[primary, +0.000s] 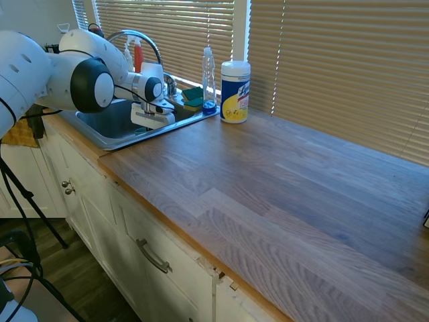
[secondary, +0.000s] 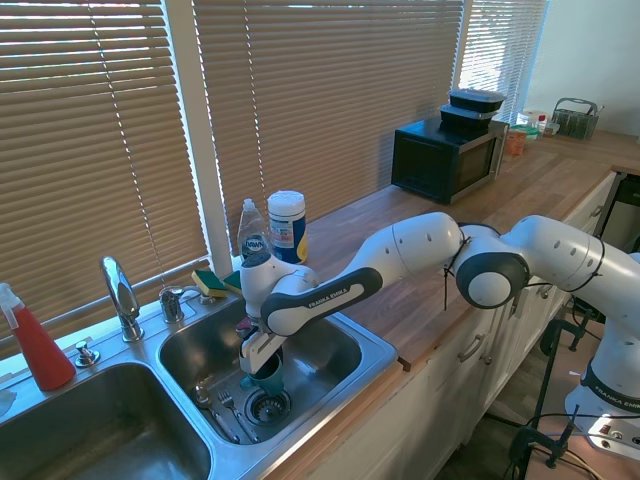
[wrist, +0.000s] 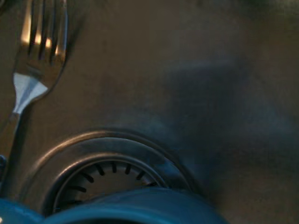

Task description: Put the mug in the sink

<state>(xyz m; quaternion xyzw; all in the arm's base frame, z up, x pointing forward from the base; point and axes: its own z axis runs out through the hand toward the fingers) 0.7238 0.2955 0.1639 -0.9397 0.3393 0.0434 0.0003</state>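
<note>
Teal mug [secondary: 267, 373] sitting low in sink [secondary: 372, 350] basin, lower centre-left of second exterior frame, beside drain [secondary: 267, 405] and fork [wrist: 36, 60]. Gripper [secondary: 257, 360] reaching onto mug; finger spread impossible telling.

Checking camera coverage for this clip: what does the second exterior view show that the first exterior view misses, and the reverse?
Only the second exterior view shows the mug under the gripper, low in the sink by the drain and a fork and spoon. Both show the cabinet drawers. Both show the faucet, wipes canister and soap bottle.
</note>
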